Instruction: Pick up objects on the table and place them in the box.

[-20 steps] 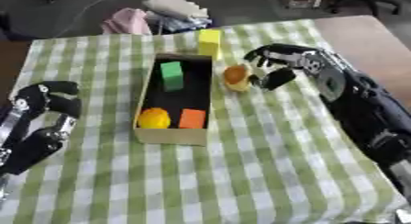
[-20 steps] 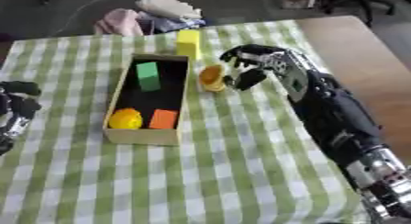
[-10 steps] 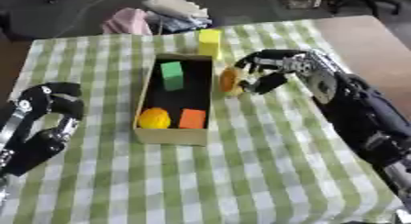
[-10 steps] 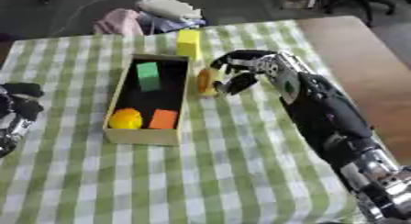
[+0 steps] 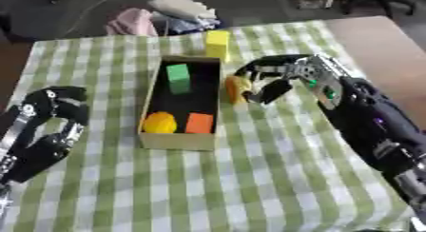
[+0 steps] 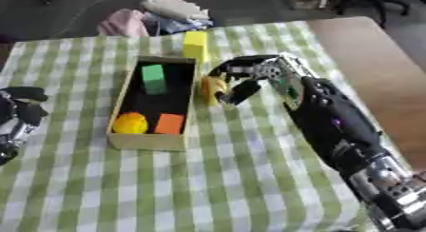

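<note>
Now, starting left of the box (image 5: 211, 93): the left robot hand (image 5: 60, 113) sits idle, fingers curled on nothing, well away from the action. Inside the box lie a green block (image 5: 178, 78), a yellow piece (image 5: 159, 122) and an orange cube (image 5: 199, 122). Just right of the box wall, the orange-yellow object (image 5: 236, 88) is on the table against the open right robot hand (image 5: 276, 75), not yet gripped, standing roughly upright. The box opening lies straight to that hand's left, so this looks like a short carry over the rim. A yellow block (image 5: 217, 44) waits beyond the box's far end.
</note>
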Robot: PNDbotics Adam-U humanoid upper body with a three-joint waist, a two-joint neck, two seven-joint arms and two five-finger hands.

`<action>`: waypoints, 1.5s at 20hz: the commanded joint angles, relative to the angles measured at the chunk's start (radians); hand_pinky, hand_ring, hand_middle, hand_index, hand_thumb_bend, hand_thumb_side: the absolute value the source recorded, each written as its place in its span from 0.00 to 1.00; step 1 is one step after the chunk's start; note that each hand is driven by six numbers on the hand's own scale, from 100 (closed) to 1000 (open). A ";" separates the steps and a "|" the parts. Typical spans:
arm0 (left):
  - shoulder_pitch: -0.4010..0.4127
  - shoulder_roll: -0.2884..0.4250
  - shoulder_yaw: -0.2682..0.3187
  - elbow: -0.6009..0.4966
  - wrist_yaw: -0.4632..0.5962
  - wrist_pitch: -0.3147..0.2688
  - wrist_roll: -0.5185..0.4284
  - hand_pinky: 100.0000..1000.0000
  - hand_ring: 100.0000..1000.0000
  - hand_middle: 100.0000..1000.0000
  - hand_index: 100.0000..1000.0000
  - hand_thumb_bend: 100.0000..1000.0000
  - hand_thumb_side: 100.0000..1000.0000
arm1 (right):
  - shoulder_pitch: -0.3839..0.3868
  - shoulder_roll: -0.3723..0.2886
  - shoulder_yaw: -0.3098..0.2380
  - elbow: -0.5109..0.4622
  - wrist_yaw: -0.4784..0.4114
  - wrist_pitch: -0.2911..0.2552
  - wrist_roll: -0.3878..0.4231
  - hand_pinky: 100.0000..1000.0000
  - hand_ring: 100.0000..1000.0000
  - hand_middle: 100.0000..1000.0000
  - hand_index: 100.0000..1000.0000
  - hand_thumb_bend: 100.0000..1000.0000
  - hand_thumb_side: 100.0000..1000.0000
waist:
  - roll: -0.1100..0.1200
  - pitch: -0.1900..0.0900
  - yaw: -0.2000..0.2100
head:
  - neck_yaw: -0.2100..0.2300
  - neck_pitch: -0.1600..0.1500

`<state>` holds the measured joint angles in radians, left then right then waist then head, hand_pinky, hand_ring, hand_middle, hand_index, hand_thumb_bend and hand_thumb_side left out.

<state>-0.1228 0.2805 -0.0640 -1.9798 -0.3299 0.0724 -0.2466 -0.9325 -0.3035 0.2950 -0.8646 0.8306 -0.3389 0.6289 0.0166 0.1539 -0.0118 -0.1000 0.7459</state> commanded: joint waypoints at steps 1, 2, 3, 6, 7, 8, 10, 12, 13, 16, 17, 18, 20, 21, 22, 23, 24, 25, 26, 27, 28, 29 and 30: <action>-0.007 0.005 0.001 -0.017 -0.004 -0.001 -0.003 0.66 0.60 0.66 0.79 0.13 0.61 | -0.004 0.009 0.001 -0.002 0.040 -0.005 -0.021 0.77 0.77 0.79 0.90 0.00 0.23 | 0.009 -0.020 0.004 | -0.004 -0.011; -0.007 0.005 0.002 -0.017 -0.004 -0.001 -0.003 0.66 0.60 0.66 0.79 0.13 0.61 | -0.001 0.012 -0.004 0.005 0.048 -0.003 -0.037 0.76 0.75 0.78 0.89 0.00 0.23 | 0.009 -0.019 0.005 | -0.004 -0.011; -0.007 0.004 0.002 -0.017 -0.004 -0.001 -0.003 0.66 0.60 0.66 0.79 0.13 0.61 | 0.001 0.015 -0.007 0.014 0.057 -0.003 -0.052 0.75 0.73 0.75 0.86 0.00 0.23 | 0.009 -0.019 0.006 | -0.004 -0.012; -0.007 0.002 0.001 -0.016 -0.004 -0.001 -0.003 0.66 0.60 0.66 0.79 0.13 0.62 | 0.007 0.019 -0.020 0.036 0.072 -0.005 -0.111 0.72 0.68 0.69 0.79 0.00 0.22 | 0.007 -0.018 0.008 | -0.003 -0.012; -0.007 0.001 0.001 -0.015 -0.004 -0.001 -0.003 0.66 0.60 0.66 0.79 0.13 0.62 | 0.008 0.020 -0.023 0.041 0.079 -0.006 -0.133 0.72 0.68 0.67 0.78 0.00 0.21 | 0.007 -0.018 0.008 | -0.003 -0.012; -0.007 0.000 0.000 -0.015 -0.004 -0.001 -0.003 0.66 0.60 0.66 0.79 0.13 0.62 | 0.009 0.021 -0.025 0.044 0.086 -0.008 -0.157 0.71 0.65 0.65 0.75 0.00 0.21 | 0.006 -0.017 0.009 | -0.003 -0.011; -0.008 -0.001 0.000 -0.014 -0.003 -0.002 -0.004 0.66 0.60 0.66 0.79 0.12 0.62 | 0.011 0.023 -0.029 0.051 0.102 -0.012 -0.208 0.68 0.62 0.60 0.71 0.00 0.20 | 0.007 -0.017 0.010 | -0.003 -0.011; -0.007 -0.001 -0.001 -0.013 -0.004 -0.002 -0.005 0.66 0.60 0.66 0.79 0.12 0.62 | 0.013 0.025 -0.033 0.057 0.118 -0.016 -0.260 0.66 0.58 0.55 0.67 0.00 0.19 | 0.007 -0.016 0.011 | -0.004 -0.012; -0.007 -0.002 -0.001 -0.013 -0.004 -0.002 -0.004 0.66 0.60 0.65 0.79 0.12 0.62 | 0.014 0.026 -0.034 0.061 0.126 -0.017 -0.285 0.65 0.57 0.53 0.65 0.00 0.19 | 0.007 -0.016 0.011 | -0.004 -0.012; -0.006 -0.003 -0.001 -0.014 -0.004 -0.003 -0.004 0.66 0.60 0.65 0.79 0.12 0.62 | 0.016 0.027 -0.038 0.070 0.146 -0.025 -0.354 0.62 0.51 0.46 0.57 0.00 0.18 | 0.008 -0.015 0.012 | -0.004 -0.011; -0.006 -0.003 -0.001 -0.014 -0.004 -0.003 -0.005 0.66 0.60 0.65 0.79 0.12 0.62 | 0.016 0.028 -0.039 0.072 0.151 -0.028 -0.375 0.61 0.50 0.44 0.53 0.00 0.17 | 0.007 -0.015 0.012 | -0.005 -0.011; -0.006 -0.004 -0.002 -0.014 -0.004 -0.003 -0.005 0.66 0.60 0.65 0.79 0.12 0.62 | 0.017 0.028 -0.041 0.073 0.156 -0.030 -0.398 0.60 0.48 0.41 0.49 0.00 0.17 | 0.007 -0.015 0.012 | -0.005 -0.011; -0.005 -0.005 -0.002 -0.013 -0.004 -0.003 -0.005 0.66 0.60 0.65 0.79 0.12 0.62 | 0.017 0.027 -0.043 0.076 0.164 -0.033 -0.443 0.58 0.45 0.36 0.43 0.00 0.16 | 0.007 -0.014 0.012 | -0.005 -0.011; -0.005 -0.006 -0.002 -0.012 -0.004 -0.003 -0.006 0.66 0.60 0.65 0.79 0.12 0.62 | 0.018 0.027 -0.044 0.077 0.168 -0.034 -0.465 0.57 0.44 0.32 0.38 0.00 0.15 | 0.007 -0.014 0.012 | -0.005 -0.011; -0.005 -0.006 -0.001 -0.012 -0.004 -0.004 -0.006 0.66 0.60 0.65 0.79 0.11 0.63 | 0.017 0.026 -0.045 0.078 0.173 -0.036 -0.487 0.57 0.43 0.30 0.35 0.00 0.15 | 0.007 -0.014 0.012 | -0.005 -0.011; -0.005 -0.007 -0.001 -0.012 -0.004 -0.004 -0.005 0.66 0.60 0.65 0.79 0.11 0.63 | 0.017 0.026 -0.045 0.078 0.177 -0.037 -0.505 0.57 0.43 0.29 0.34 0.00 0.15 | 0.007 -0.014 0.012 | -0.006 -0.010; -0.005 -0.007 0.000 -0.012 -0.004 -0.004 -0.005 0.66 0.60 0.65 0.79 0.10 0.63 | 0.017 0.025 -0.047 0.078 0.178 -0.038 -0.522 0.56 0.41 0.26 0.28 0.00 0.14 | 0.007 -0.014 0.012 | -0.006 -0.010; -0.005 -0.008 0.000 -0.012 -0.004 -0.004 -0.005 0.66 0.60 0.65 0.79 0.10 0.63 | 0.017 0.024 -0.048 0.076 0.177 -0.039 -0.537 0.56 0.41 0.25 0.26 0.00 0.13 | 0.006 -0.014 0.012 | -0.007 -0.010; -0.005 -0.008 0.000 -0.011 -0.003 -0.004 -0.005 0.66 0.60 0.65 0.79 0.09 0.63 | 0.016 0.022 -0.049 0.075 0.173 -0.041 -0.548 0.56 0.41 0.25 0.23 0.00 0.13 | 0.006 -0.014 0.012 | -0.007 -0.010; -0.005 -0.008 0.001 -0.012 -0.003 -0.005 -0.005 0.66 0.60 0.65 0.79 0.09 0.63 | 0.015 0.019 -0.050 0.072 0.166 -0.041 -0.555 0.56 0.41 0.24 0.23 0.00 0.13 | 0.005 -0.015 0.012 | -0.008 -0.009; -0.006 -0.008 0.001 -0.012 -0.002 -0.005 -0.005 0.66 0.60 0.65 0.79 0.09 0.63 | 0.014 0.016 -0.050 0.068 0.157 -0.042 -0.558 0.56 0.40 0.24 0.21 0.00 0.13 | 0.005 -0.015 0.012 | -0.008 -0.009; -0.006 -0.007 0.002 -0.012 -0.001 -0.005 -0.004 0.66 0.60 0.65 0.79 0.09 0.63 | 0.011 0.012 -0.049 0.061 0.144 -0.043 -0.558 0.55 0.40 0.23 0.21 0.00 0.12 | 0.004 -0.015 0.012 | -0.009 -0.009; -0.006 -0.007 0.004 -0.012 0.000 -0.006 -0.004 0.66 0.60 0.65 0.79 0.09 0.63 | 0.009 0.008 -0.048 0.053 0.130 -0.044 -0.555 0.55 0.40 0.23 0.20 0.00 0.12 | 0.004 -0.016 0.012 | -0.009 -0.008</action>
<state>-0.1231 0.2639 -0.0665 -1.9790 -0.3337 0.0699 -0.2500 -0.8985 -0.2702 0.2533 -0.7886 0.9760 -0.3827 0.0814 0.0166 0.1539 -0.0001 -0.1073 0.7456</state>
